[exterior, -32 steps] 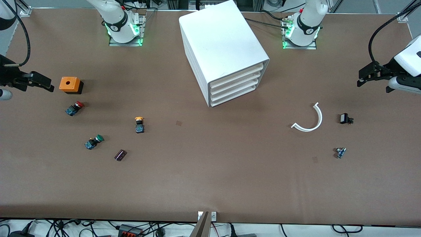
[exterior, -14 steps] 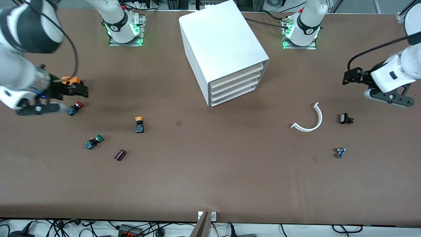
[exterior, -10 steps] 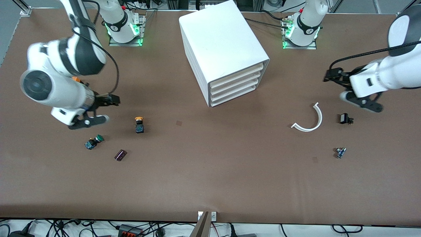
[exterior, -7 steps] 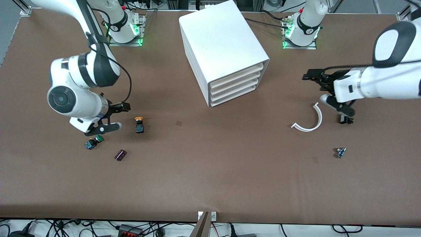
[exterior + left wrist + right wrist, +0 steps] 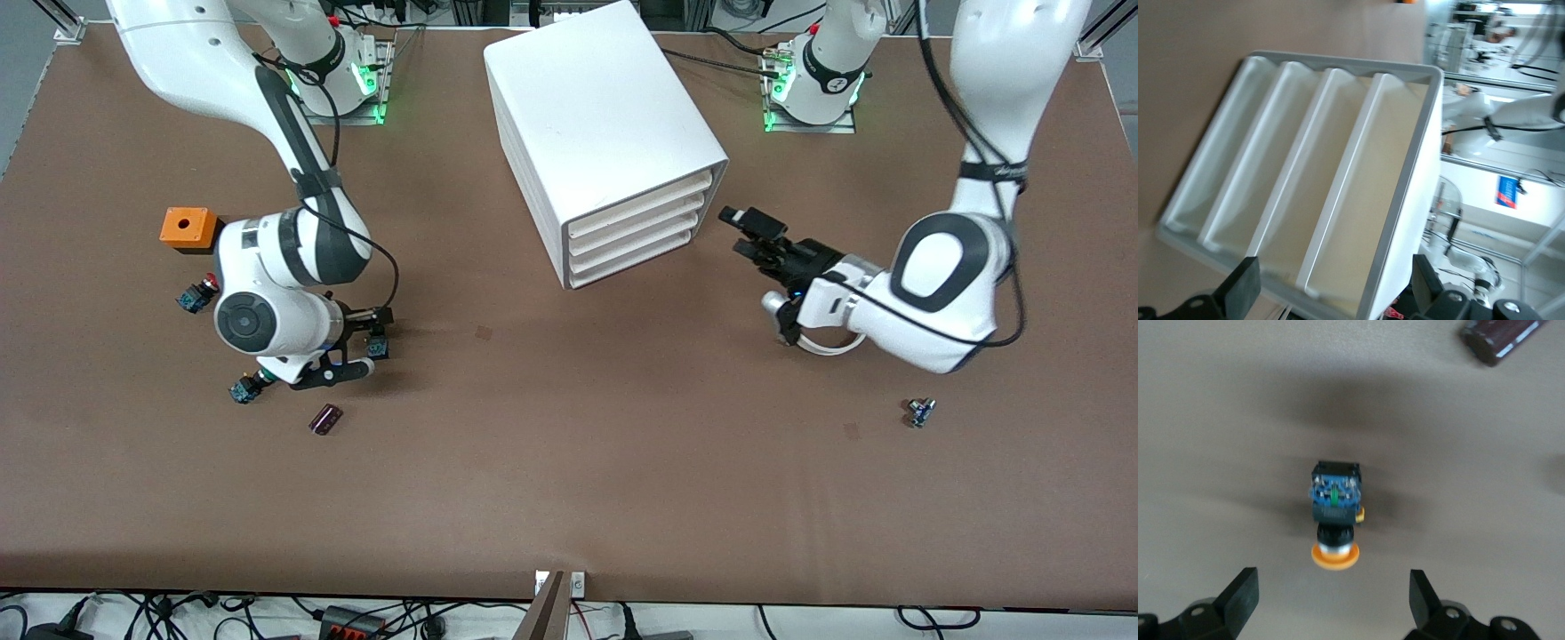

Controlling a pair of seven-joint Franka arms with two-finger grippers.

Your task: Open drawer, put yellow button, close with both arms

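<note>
My right hand hangs over the yellow button, its fingers spread wide with nothing between them. The button lies on its side on the bare bench, directly below the gap between my fingers and touching neither. Its orange-yellow cap points toward my wrist and its blue-black base points away. In the front view my wrist covers most of it, and only a bit of the blue base shows by my fingertips.

Near that hand lies a small dark purple block, nearer the front camera. A green button peeks out from under my forearm. A red button and an orange box sit toward the right arm's end of the bench.

My left hand is in the air just beside the open face of the cabinet, fingers spread and empty. It faces the four stacked drawers. The top drawer is shut, flush with the three below it, and I am not touching it. In the left wrist view the drawer fronts fill the picture between my fingertips.

A white curved strip lies under my left forearm, mostly hidden. A small blue-and-metal part sits apart from it, nearer the front camera.
</note>
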